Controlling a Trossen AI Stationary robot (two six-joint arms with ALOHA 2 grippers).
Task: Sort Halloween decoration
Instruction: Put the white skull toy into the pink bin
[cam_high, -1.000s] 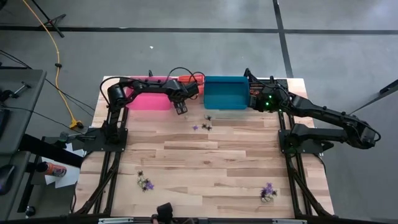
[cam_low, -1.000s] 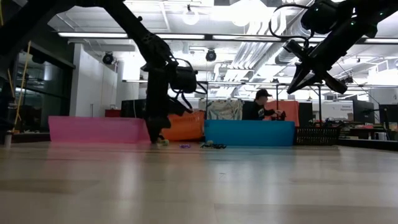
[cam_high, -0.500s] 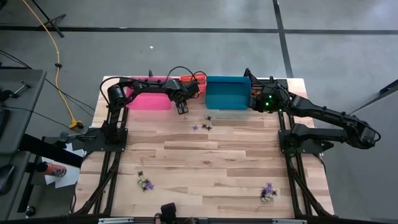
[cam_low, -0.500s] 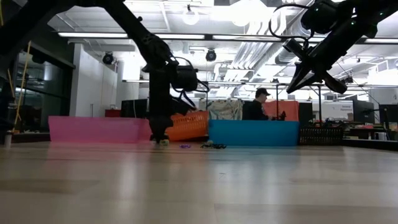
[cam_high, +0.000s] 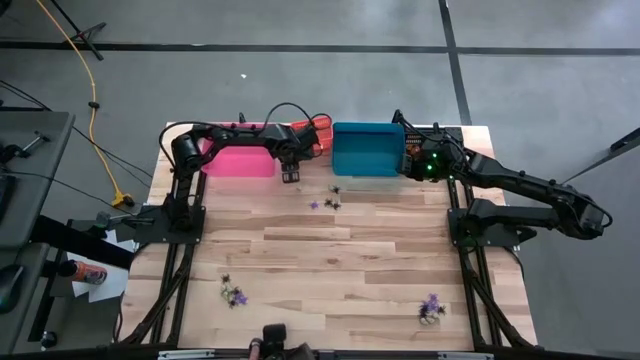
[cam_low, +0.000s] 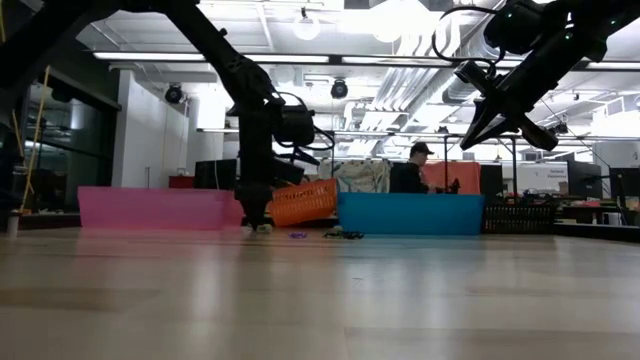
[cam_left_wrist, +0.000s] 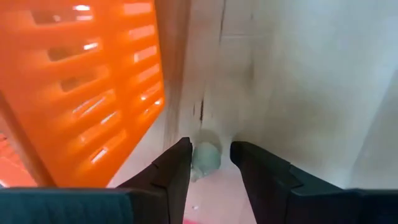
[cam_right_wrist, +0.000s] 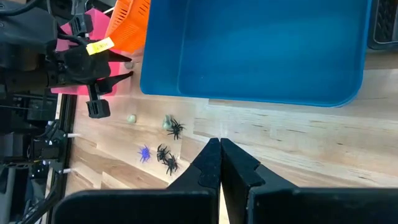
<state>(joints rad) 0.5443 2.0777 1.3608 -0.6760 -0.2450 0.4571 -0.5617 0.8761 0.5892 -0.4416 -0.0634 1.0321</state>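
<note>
The left gripper (cam_high: 290, 176) is hanging low over the table (cam_high: 340, 250) just in front of the pink bin (cam_high: 238, 160) and the orange basket (cam_high: 312, 134); the left wrist view is showing what lies between its fingers (cam_left_wrist: 174, 171): a pale whitish trinket (cam_left_wrist: 205, 157) sitting in the gap, the jaws standing apart on either side of it and not visibly pressing it. The low view is showing the orange basket tilted up off the table, which the high view is not making plain. The right wrist view is picking out a purple spider (cam_right_wrist: 145, 153) and black spiders (cam_right_wrist: 168, 158) in front of the blue bin (cam_right_wrist: 261, 50), plus a yellow tag on the left arm, its writing too small to read. The right gripper (cam_right_wrist: 219, 149) is hovering above the blue bin's front edge, fingers pressed together, holding nothing. More trinkets (cam_high: 234, 294) are lying near the table's front edge.
</note>
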